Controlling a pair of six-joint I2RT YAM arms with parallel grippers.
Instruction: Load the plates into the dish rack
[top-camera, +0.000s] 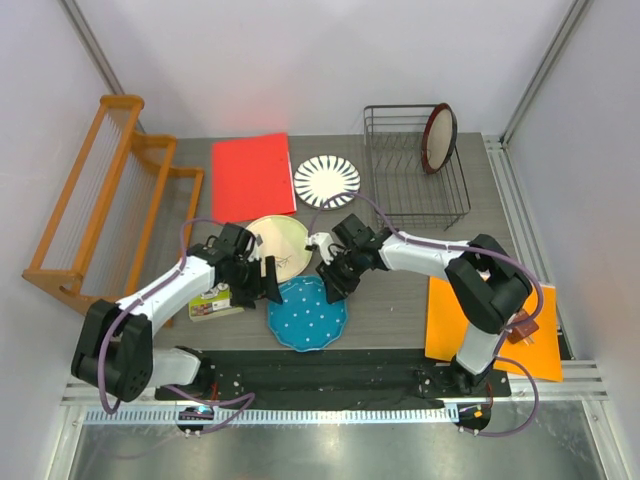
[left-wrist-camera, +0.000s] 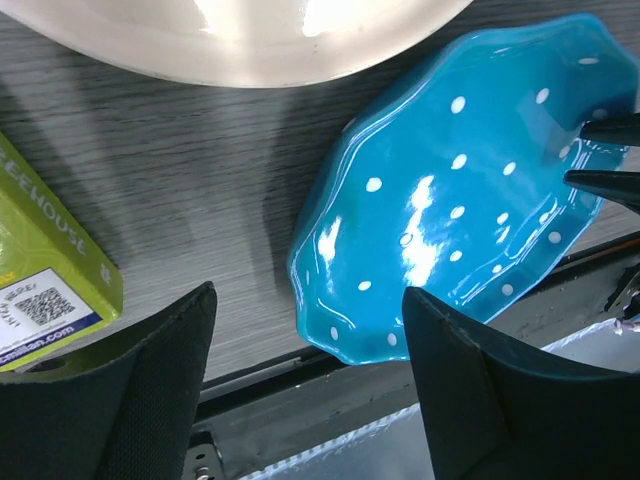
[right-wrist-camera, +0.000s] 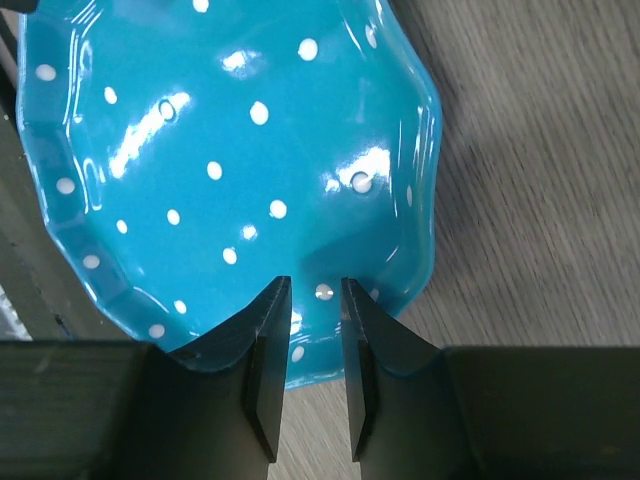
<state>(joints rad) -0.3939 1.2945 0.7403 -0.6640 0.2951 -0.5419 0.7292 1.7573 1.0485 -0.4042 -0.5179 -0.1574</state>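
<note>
The grey table (top-camera: 400, 300) is occupied by four plates, two racks, coloured sheets and a green box (top-camera: 215, 303).

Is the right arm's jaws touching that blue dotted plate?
Cannot tell. In the right wrist view the right gripper straddles the blue plate rim, jaws narrowly apart, contact unclear.

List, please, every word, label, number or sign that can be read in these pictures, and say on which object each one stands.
"EEHOUSE": on the side of the green box in the left wrist view; the start of the word is cut off by the picture's edge.
A white label with a QR code is on the same box; its small print is too blurred to read.
In the top view the box's print is too small to read.
The plates, the dish rack and the coloured sheets show no text.
</note>
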